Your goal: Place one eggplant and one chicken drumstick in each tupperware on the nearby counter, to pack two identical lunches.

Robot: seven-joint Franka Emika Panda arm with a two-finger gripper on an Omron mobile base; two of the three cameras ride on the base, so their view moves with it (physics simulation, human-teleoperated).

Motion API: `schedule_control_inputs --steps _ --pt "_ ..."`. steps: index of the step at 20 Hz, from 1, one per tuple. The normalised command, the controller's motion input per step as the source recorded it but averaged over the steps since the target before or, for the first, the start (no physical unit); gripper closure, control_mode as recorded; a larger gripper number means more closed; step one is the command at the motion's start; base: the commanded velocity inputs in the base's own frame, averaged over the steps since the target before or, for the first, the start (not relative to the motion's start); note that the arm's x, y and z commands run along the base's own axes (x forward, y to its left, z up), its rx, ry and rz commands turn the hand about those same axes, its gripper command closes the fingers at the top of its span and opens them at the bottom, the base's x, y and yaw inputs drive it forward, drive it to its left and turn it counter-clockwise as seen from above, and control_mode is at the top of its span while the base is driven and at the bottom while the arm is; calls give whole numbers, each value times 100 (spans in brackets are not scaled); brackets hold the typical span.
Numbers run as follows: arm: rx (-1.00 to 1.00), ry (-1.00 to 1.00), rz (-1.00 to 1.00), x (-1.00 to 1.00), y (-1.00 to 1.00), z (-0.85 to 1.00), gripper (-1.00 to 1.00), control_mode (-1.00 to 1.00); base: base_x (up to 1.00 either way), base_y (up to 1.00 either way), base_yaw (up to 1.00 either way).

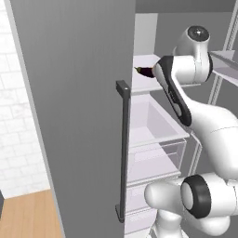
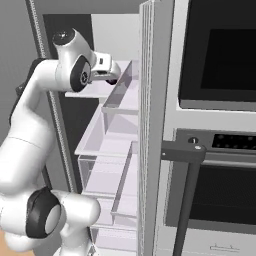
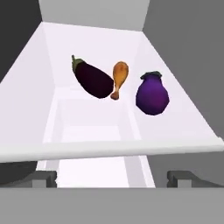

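In the hand view, two dark purple eggplants lie on a white fridge shelf (image 3: pixel 87 43): a long one (image 3: pixel 92 79) on the left and a rounder one (image 3: pixel 152 94) on the right. An orange-brown chicken drumstick (image 3: pixel 119 78) lies between them, against the long one. My gripper (image 3: pixel 113 177) is open wide, short of the shelf's front lip and apart from all three. The left base view shows the tip of an eggplant (image 1: pixel 145 71) just past my hand. In the right base view my gripper (image 2: pixel 111 75) reaches into the fridge at shelf height. The tupperware are out of view.
The open grey fridge door (image 1: pixel 74 116) with its dark handle (image 1: pixel 123 148) stands left of my arm. Clear drawers (image 2: pixel 115 125) sit below the shelf. A wall oven (image 2: pixel 220 50) is on the right. A light-wood floor lies lower left.
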Motion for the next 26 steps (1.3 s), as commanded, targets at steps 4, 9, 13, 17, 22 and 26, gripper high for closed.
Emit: schedule_control_inputs --steps 4,9,13,17,22,26 --pt "0 1 -6 100 -45 0 -100 -100 0 0 0" --pt "3 1 -9 99 -36 -3 -100 -100 0 0 0" --pt "1 1 -5 59 -9 -14 -100 -100 0 0 0" --pt "0 4 -2 41 -3 -41 -100 -100 0 0 0" --pt "0 5 -2 17 -21 -16 -100 -100 0 0 0" --pt "0 0 -4 0 -23 -2 -100 -100 0 0 0"
